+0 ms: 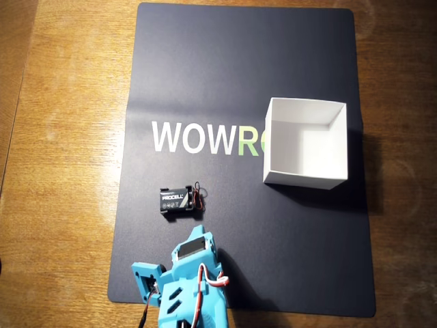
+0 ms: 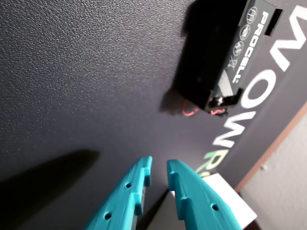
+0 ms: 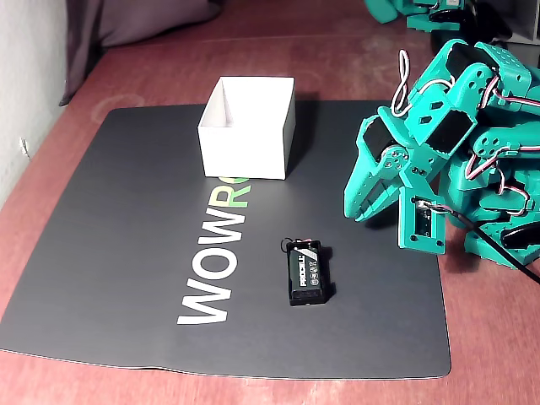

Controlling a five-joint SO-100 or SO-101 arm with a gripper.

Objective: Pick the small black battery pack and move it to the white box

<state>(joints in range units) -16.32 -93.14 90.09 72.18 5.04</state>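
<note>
The small black battery pack (image 1: 179, 199) lies flat on the dark mat, its white PROCELL lettering facing up and thin red and black wires at one end. It also shows in the fixed view (image 3: 307, 272) and at the top right of the wrist view (image 2: 225, 52). My teal gripper (image 3: 361, 209) hangs above the mat a short way from the pack, not touching it. Its fingers are together with only a narrow slit between them and nothing held (image 2: 159, 165). From overhead my gripper (image 1: 199, 232) sits just below the pack. The white box (image 1: 305, 142) stands open and empty on the mat (image 3: 249, 126).
The dark mat (image 1: 205, 82) with WOWRO lettering covers a wooden table (image 1: 61, 137). My arm's base and cables (image 3: 498, 194) fill the right side of the fixed view. Parts of another teal arm (image 3: 405, 13) sit at the far right corner.
</note>
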